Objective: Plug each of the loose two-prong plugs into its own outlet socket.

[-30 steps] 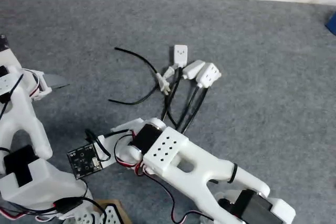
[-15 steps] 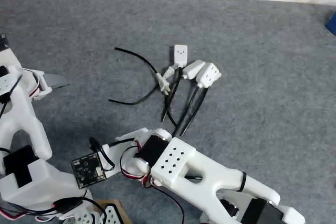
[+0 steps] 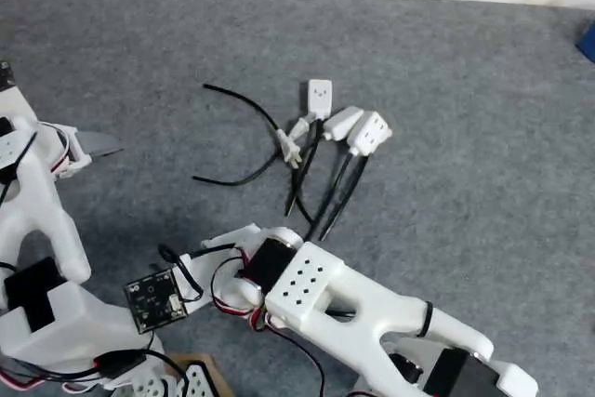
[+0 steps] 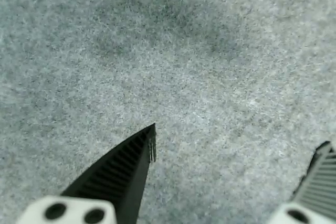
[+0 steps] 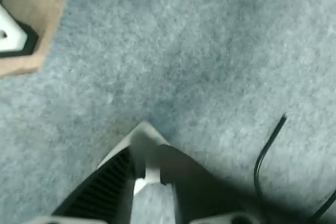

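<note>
Two loose white plugs lie on the grey, carpet-covered tabletop [image 3: 483, 90] just beside the three white outlet sockets [image 3: 342, 121] and are not seated in any of them. The sockets are bunched close together. Their black cords [image 3: 325, 194] run from them toward the right arm [image 3: 325, 295]. Two thin black leads [image 3: 244, 109] curve away from the plugs, one from each, on the side away from the sockets.

The right arm lies low near the sockets, across the far ends of their cords. In its wrist view the right gripper [image 5: 143, 127] has its jaws together, with nothing between them and the tip close over the carpet. A black cord end [image 5: 268, 156] lies just beside it, and a wooden board [image 5: 26, 35] sits farther off.

The left arm [image 3: 37, 220] stands well apart from the sockets. The left gripper [image 4: 239, 136] has its jaws spread wide apart over the carpet and holds nothing.
</note>
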Motion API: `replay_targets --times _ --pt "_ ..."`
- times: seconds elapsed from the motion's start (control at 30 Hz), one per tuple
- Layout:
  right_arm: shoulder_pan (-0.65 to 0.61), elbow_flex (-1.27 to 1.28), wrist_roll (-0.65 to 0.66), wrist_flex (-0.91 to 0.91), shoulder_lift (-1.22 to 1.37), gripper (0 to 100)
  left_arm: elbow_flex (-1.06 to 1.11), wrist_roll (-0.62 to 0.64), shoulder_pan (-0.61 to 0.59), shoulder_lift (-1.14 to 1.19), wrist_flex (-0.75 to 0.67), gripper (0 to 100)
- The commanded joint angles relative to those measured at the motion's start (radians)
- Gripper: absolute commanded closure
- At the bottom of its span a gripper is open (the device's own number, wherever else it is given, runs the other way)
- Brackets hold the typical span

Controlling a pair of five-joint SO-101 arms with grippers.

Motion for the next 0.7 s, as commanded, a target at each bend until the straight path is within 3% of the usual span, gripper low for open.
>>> replay_targets --times 0.0,0.23,0.37,0.47,0.6,0.67 --pt "-0.074 -0.013 -0.068 -0.064 0.038 99.0 -0.030 0.008 0.001 -0.005 -0.011 56" --pt "-0.113 -0.010 -0.077 -0.064 0.044 99.0 -0.030 0.008 0.001 -0.005 -0.012 56" --pt "-0.074 -0.021 -0.195 -0.064 0.042 99.0 -0.028 0.008 0.001 -0.004 -0.015 56" --pt "0.038 -0.096 -0.448 -0.065 0.028 99.1 -0.027 0.008 0.005 -0.002 -0.015 56" --pt "0.325 -0.143 -0.984 -0.065 -0.007 99.1 -0.005 0.008 0.024 -0.002 -0.015 56" --pt "0.455 -0.137 -1.137 -0.076 -0.022 99.1 0.007 0.008 0.033 -0.002 -0.015 56"
